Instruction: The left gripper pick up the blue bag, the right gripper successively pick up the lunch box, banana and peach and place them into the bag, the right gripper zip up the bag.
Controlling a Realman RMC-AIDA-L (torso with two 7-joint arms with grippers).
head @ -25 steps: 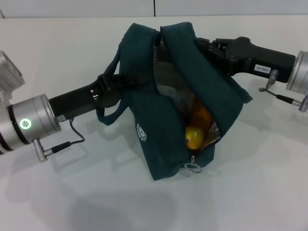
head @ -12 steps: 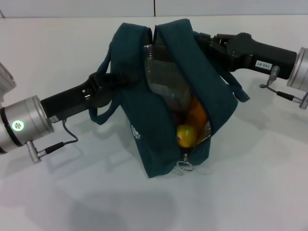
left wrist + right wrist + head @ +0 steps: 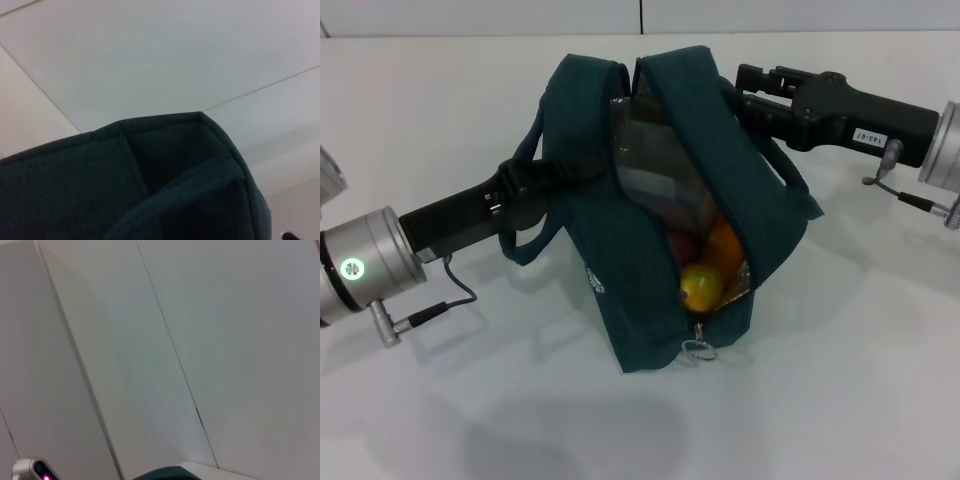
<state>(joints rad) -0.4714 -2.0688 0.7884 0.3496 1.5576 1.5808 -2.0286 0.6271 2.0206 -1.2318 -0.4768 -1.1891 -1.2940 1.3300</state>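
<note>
The blue bag (image 3: 640, 270) stands on the white table (image 3: 840, 380), its top unzipped. My left gripper (image 3: 535, 180) is shut on the bag's left wall and holds it upright. Through the opening I see the clear lunch box (image 3: 655, 165), a dark red peach (image 3: 678, 245) and the yellow-orange fruit (image 3: 710, 275). The ring zipper pull (image 3: 698, 349) dangles at the near end. My right gripper (image 3: 742, 86) is open just outside the bag's right wall, beside the right handle, holding nothing. The left wrist view shows bag fabric (image 3: 150, 190) and white panels.
The table is bare white around the bag. A wall seam (image 3: 641, 15) runs behind it. The right wrist view shows wall panels, a sliver of the bag (image 3: 165, 474) and the left arm's silver wrist (image 3: 32, 470).
The left gripper has moved the bag a little to the left and the opening shows more of the lunch box. The right gripper has opened beside the bag's right wall.
</note>
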